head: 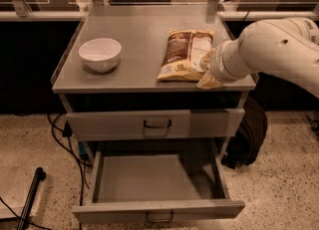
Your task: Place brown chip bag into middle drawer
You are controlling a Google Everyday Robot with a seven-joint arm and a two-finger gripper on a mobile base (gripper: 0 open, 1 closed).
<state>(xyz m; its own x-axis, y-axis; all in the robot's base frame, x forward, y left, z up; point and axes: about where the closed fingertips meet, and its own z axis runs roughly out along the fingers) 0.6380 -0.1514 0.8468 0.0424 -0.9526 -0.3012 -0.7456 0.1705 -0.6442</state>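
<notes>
High frontal view, tilted down, seemingly near, end effector (208, 76) at right

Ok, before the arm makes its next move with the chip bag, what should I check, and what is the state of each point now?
1. Middle drawer pulled out: ok.
2. Room inside the drawer: ok, nothing is seen lying in it.
3. Brown chip bag lying flat on the cabinet top: ok.
4. Gripper at the bag: ok, it is at the bag's right edge.
5. Firm hold on the bag: cannot tell, the arm hides the contact.
6. White bowl out of the way: ok, it stands apart, to the left of the bag.
</notes>
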